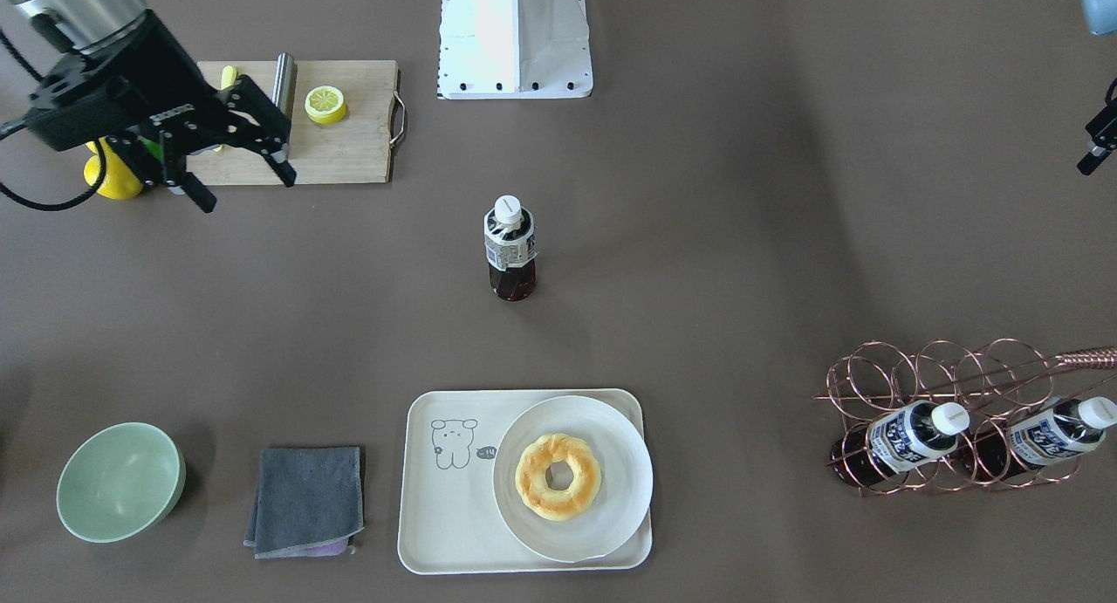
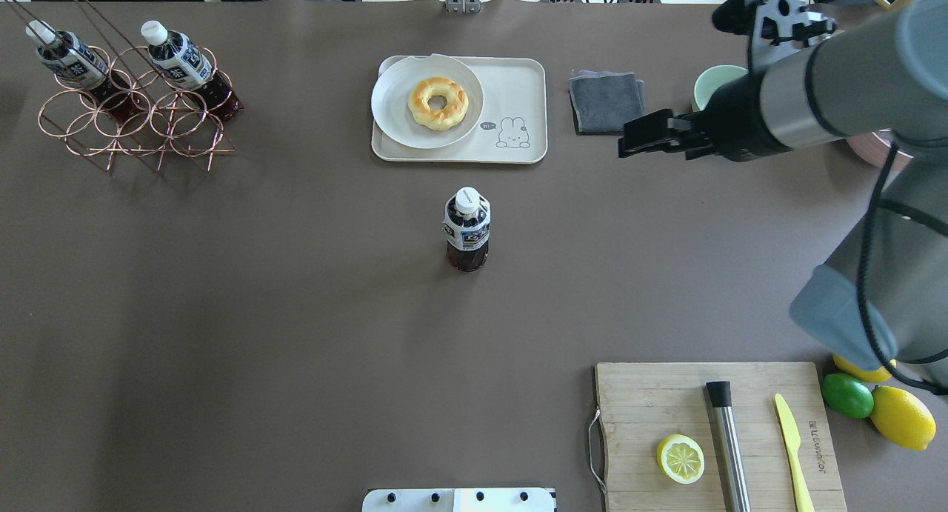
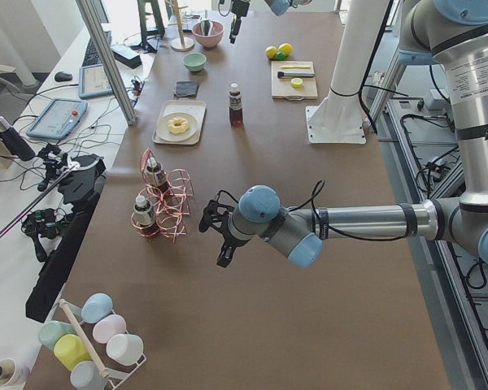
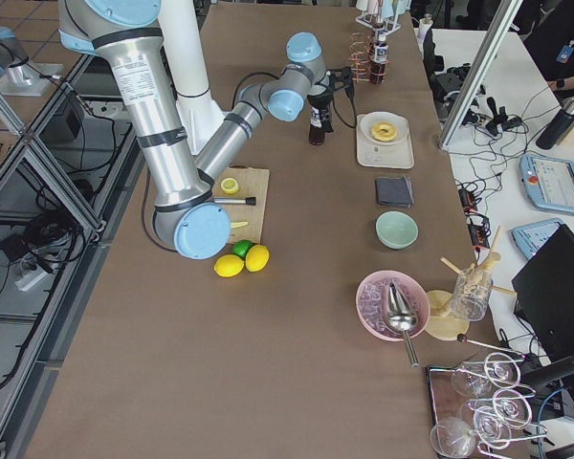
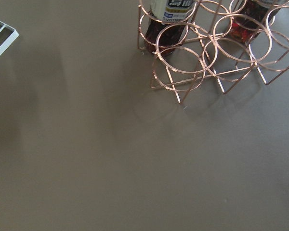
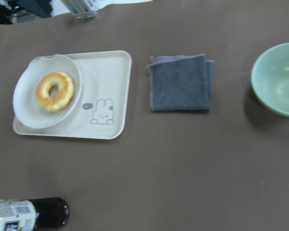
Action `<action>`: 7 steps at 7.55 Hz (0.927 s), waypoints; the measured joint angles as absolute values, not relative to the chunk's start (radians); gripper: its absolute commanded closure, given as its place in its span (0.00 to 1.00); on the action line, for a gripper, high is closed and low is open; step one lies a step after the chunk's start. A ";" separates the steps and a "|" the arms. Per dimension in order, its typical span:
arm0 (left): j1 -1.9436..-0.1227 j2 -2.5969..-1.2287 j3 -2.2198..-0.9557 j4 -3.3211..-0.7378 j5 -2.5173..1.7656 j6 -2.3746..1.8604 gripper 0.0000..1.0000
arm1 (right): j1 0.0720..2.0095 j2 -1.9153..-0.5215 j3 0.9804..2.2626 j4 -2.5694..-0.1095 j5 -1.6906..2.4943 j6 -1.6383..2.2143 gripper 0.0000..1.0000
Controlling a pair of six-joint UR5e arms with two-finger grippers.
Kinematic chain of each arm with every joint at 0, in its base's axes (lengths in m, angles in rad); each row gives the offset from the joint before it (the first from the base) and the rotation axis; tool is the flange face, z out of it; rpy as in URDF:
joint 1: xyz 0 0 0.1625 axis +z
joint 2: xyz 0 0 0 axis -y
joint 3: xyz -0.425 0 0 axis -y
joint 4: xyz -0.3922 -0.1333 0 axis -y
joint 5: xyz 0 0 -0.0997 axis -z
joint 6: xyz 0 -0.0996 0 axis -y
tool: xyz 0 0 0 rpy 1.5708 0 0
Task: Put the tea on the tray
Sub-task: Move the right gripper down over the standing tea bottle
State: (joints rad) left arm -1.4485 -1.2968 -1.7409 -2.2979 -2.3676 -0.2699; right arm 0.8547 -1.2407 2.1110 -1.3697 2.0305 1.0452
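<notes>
I am holding my right hand (image 1: pixel 250 195) spread wide, gripping nothing, high above the brown surface (image 1: pixel 742 263) and well apart from the tea bottle (image 1: pixel 510 250). The bottle is standing upright mid-surface, near the cream tray (image 1: pixel 449 520) but not on it. The tray is carrying a plate (image 1: pixel 624 472) with a doughnut (image 1: pixel 558 476). My left hand (image 3: pixel 221 248) is hovering beside a copper wire rack (image 3: pixel 175 207); it is wide open.
</notes>
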 measured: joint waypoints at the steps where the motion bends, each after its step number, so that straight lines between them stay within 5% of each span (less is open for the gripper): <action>1: -1.455 -1.285 -1.721 -2.303 -2.369 -0.249 0.00 | 0.754 -1.132 2.120 -1.488 1.940 1.092 0.00; 3: -1.487 -1.270 -1.690 -2.305 -2.371 -0.210 0.00 | 0.614 -0.931 2.113 -1.741 1.792 1.140 0.00; 7: -1.501 -1.260 -1.679 -2.306 -2.372 -0.202 0.00 | 0.516 -0.788 1.974 -1.822 1.649 1.226 0.02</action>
State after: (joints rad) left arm -1.5012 -1.2601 -1.6788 -2.3062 -2.3715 -0.2017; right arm 0.5161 -0.7883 1.9745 -1.8224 1.6495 1.2262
